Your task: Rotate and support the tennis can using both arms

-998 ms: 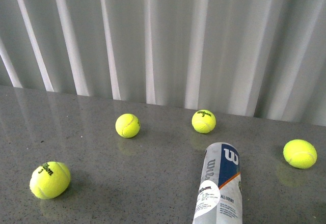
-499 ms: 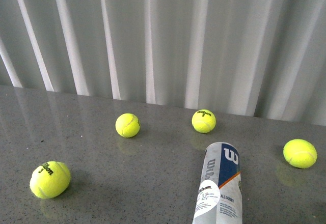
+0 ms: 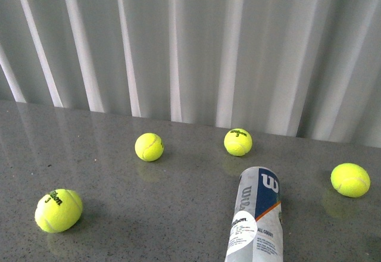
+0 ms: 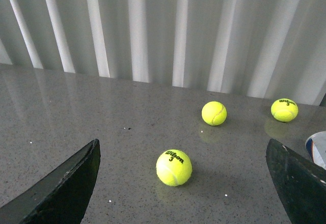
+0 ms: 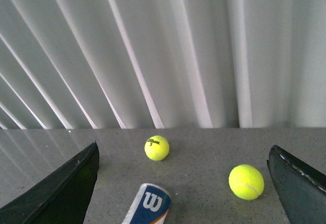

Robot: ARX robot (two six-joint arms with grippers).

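Observation:
The tennis can (image 3: 257, 216), a clear tube with a navy, white and orange Wilson label, lies on its side on the grey table at the lower right of the front view, its far end pointing away from me. Its end also shows in the right wrist view (image 5: 147, 211) and as a sliver in the left wrist view (image 4: 318, 149). No arm shows in the front view. My left gripper (image 4: 183, 193) is open, its jaws wide apart and empty. My right gripper (image 5: 183, 193) is open and empty, back from the can's end.
Several yellow tennis balls lie on the table: front left (image 3: 58, 210), middle (image 3: 149, 146), back centre (image 3: 238, 142), right (image 3: 350, 180). A pleated white curtain (image 3: 190, 47) closes off the table's far edge.

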